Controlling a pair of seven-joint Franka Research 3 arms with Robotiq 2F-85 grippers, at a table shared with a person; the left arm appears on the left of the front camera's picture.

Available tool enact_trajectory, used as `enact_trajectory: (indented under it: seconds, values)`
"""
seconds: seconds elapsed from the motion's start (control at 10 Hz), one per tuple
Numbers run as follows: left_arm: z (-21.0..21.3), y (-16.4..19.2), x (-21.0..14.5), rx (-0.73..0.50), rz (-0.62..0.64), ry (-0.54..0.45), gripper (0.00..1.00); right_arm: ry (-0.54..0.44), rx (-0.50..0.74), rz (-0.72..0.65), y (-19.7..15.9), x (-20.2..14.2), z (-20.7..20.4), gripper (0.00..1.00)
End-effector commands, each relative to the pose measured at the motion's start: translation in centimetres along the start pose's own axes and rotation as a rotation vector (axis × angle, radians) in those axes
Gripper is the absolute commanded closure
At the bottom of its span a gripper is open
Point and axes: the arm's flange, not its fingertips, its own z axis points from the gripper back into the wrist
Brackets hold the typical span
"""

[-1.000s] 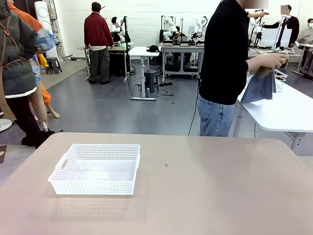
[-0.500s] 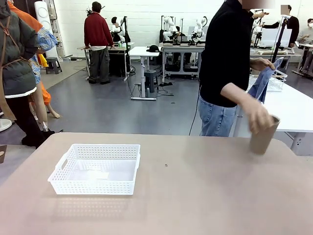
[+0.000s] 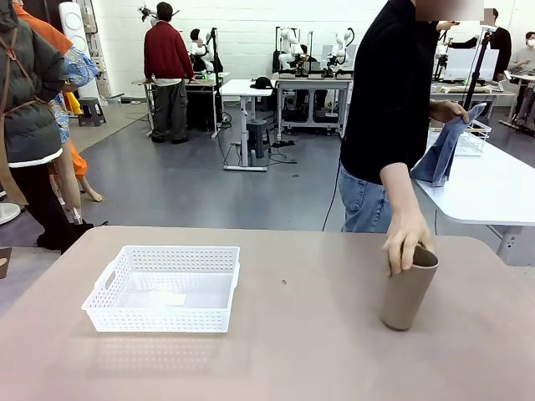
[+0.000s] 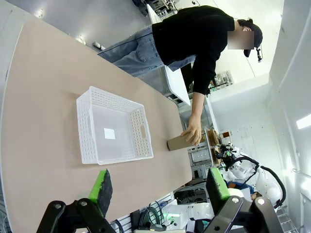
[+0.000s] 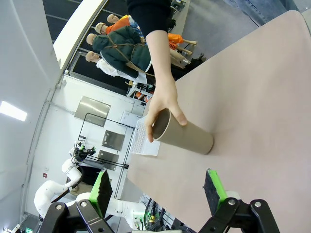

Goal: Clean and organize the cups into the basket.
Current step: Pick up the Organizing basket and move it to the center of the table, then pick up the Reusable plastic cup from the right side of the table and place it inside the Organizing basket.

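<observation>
A tan-brown cup (image 3: 408, 289) stands upright on the table's right side, with the person's hand (image 3: 407, 243) gripping its rim. The same cup (image 5: 186, 134) lies ahead of my right gripper (image 5: 159, 187), which is open and well short of it. The white lattice basket (image 3: 164, 289) sits empty on the left half of the table. My left gripper (image 4: 159, 185) hangs open above the table, with the basket (image 4: 114, 126) in front of it and the cup (image 4: 181, 142) beyond the basket.
The person in a black top (image 3: 389, 92) stands at the far right edge and holds a blue cloth (image 3: 444, 150) in the other hand. A white side table (image 3: 489, 188) with a wire basket (image 3: 470, 138) stands behind to the right.
The person's hand has brought the tan cup from the far right edge inward and down onto the table. The blue cloth stays in the other hand. Neither gripper has changed.
</observation>
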Motion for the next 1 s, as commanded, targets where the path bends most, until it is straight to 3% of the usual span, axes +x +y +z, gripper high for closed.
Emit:
enact_trajectory:
  seconds: [0.0, 0.9]
  values:
    - [0.33, 0.12, -0.02, -0.008, -0.021, 0.005, 0.0, 0.008, 0.001, 0.0, -0.06, 0.06, 0.02, 0.0]
    - [0.0, 0.0, 0.0, 0.0, 0.0, 0.0, 0.0, 0.0, 0.0, 0.0, 0.0, 0.0, 0.0, 0.0]
